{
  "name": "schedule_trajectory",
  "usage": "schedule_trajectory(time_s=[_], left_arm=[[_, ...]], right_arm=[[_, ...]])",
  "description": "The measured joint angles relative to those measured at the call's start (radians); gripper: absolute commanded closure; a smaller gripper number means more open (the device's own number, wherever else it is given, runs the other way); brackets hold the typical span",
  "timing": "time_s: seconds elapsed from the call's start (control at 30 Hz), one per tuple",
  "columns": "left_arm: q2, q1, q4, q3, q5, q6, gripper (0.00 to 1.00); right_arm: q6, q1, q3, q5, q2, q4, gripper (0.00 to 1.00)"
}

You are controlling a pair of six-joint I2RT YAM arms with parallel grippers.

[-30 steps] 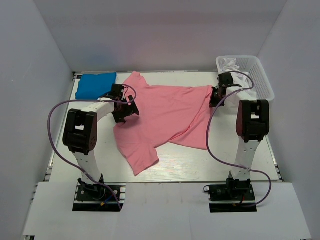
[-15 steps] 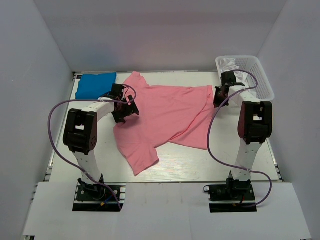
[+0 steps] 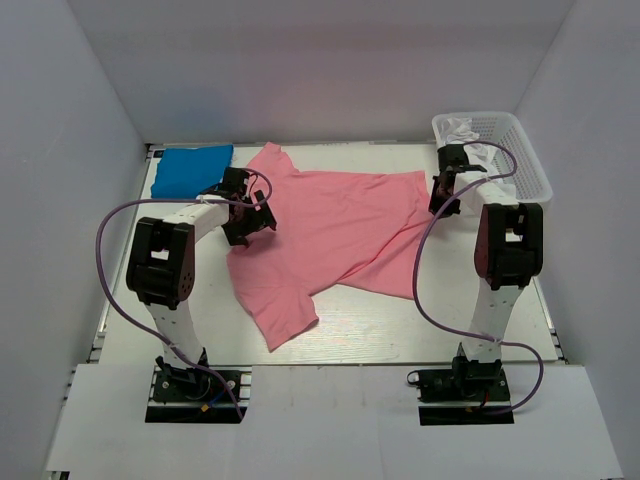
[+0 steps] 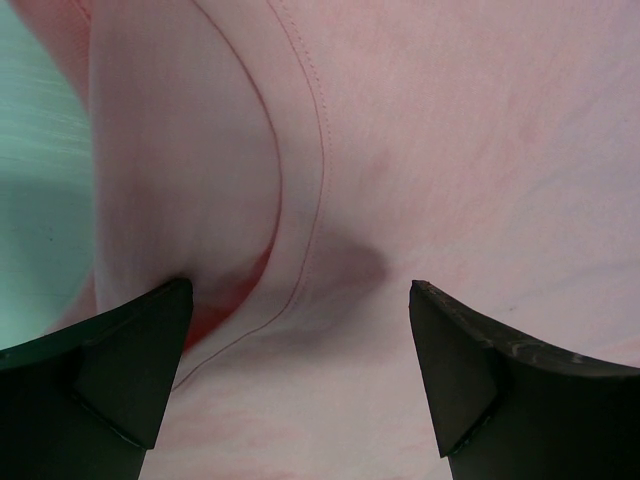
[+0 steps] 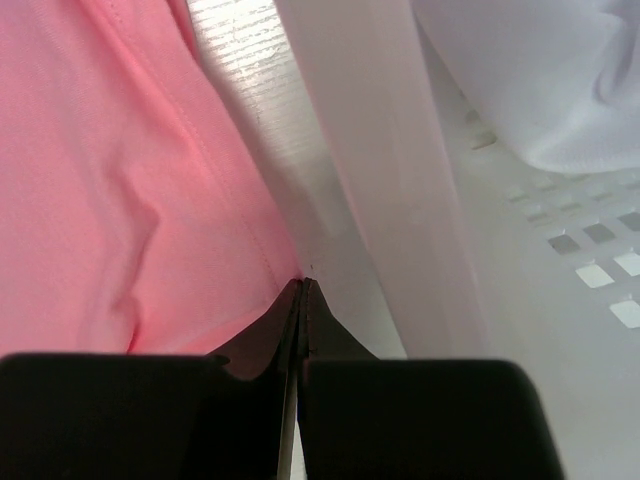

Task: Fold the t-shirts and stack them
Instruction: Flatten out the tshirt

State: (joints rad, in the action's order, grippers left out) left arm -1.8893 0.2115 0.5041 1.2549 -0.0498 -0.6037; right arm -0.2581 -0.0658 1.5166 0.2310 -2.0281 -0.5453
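The salmon-pink t-shirt (image 3: 340,230) lay spread open and mostly flat, with some soft wrinkles. One stitched hem, turned over in a fold, passed right under the left gripper (image 4: 300,300), between its wide-apart fingers. The right edge of the shirt reached the closed tips of the right gripper (image 5: 303,285), on their left side. The bright blue t-shirt (image 3: 190,170) was a small folded rectangle, beyond the left fingers and to their left, near the pink sleeve.
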Motion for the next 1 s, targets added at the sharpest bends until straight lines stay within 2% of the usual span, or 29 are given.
schedule_trajectory(time_s=[0.2,0.23,0.27,0.33,0.37,0.43,0.5,0.53,0.6,0.73,1.0], left_arm=[[0.002,-0.001,0.021,0.002,0.038,-0.008,0.0],[0.003,-0.002,0.024,0.002,0.044,-0.008,0.0],[0.004,-0.002,0.026,0.001,0.048,-0.008,0.0],[0.008,-0.004,0.034,-0.002,0.055,-0.008,0.0],[0.009,-0.006,0.034,-0.004,0.055,-0.008,0.0],[0.013,-0.007,0.034,-0.01,0.054,-0.008,0.0],[0.016,-0.008,0.034,-0.013,0.051,-0.008,0.0],[0.016,-0.008,0.034,-0.013,0.05,-0.008,0.0],[0.016,-0.008,0.034,-0.013,0.046,-0.008,0.0],[0.017,-0.007,0.033,-0.013,0.036,-0.007,0.0],[0.016,-0.004,0.029,-0.013,0.021,-0.008,0.0]], right_arm=[[0.003,0.0,0.0,0.002,0.013,-0.015,1.0],[0.003,0.0,-0.002,0.008,0.019,-0.02,0.86],[0.003,0.0,-0.002,0.008,0.026,-0.027,0.79],[0.01,0.0,-0.003,-0.008,0.041,-0.037,0.67],[0.018,0.0,-0.006,-0.027,0.052,-0.037,0.67],[0.032,0.001,-0.018,-0.057,0.075,-0.035,0.57],[0.051,0.005,-0.038,-0.103,0.103,-0.031,0.4],[0.06,0.005,-0.045,-0.128,0.114,-0.032,0.25],[0.071,0.005,-0.058,-0.192,0.136,-0.029,0.11],[0.076,-0.008,-0.113,-0.314,0.201,-0.013,0.1],[0.029,-0.108,-0.375,-0.496,0.403,0.019,0.1]])
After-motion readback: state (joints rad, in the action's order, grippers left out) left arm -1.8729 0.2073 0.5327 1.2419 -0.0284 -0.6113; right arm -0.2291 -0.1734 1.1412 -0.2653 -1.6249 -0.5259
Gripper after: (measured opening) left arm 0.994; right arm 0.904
